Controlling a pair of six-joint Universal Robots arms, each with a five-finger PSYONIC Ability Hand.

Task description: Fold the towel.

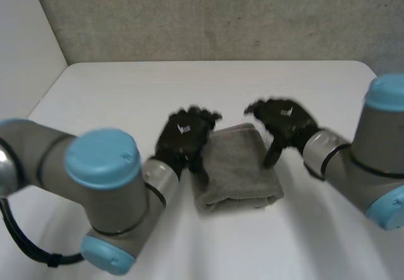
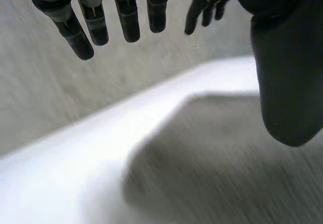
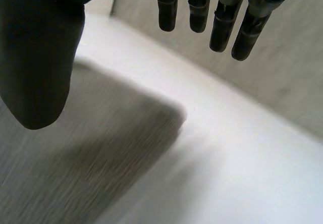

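In the head view a folded grey towel [image 1: 237, 166] lies at the centre of the frame on the white tabletop [image 1: 126, 91]. The left hand [image 1: 183, 138] sits at its left edge and the right hand [image 1: 287, 122] at its upper right corner. Both have their fingers spread and nothing in them; I cannot tell whether either touches the cloth. In the left wrist view the left hand [image 2: 126, 17] has straight fingers set well apart from the thumb, with nothing between them. The towel [image 2: 227, 158] lies under its palm and thumb, bare tabletop [image 2: 75, 173] lies under the fingertips, and the right hand [image 2: 207, 2] shows beyond. In the right wrist view the right hand [image 3: 222, 22] is spread the same way and holds nothing. A towel [image 3: 75, 158] corner lies under its thumb, and tabletop [image 3: 242, 173] under the fingers
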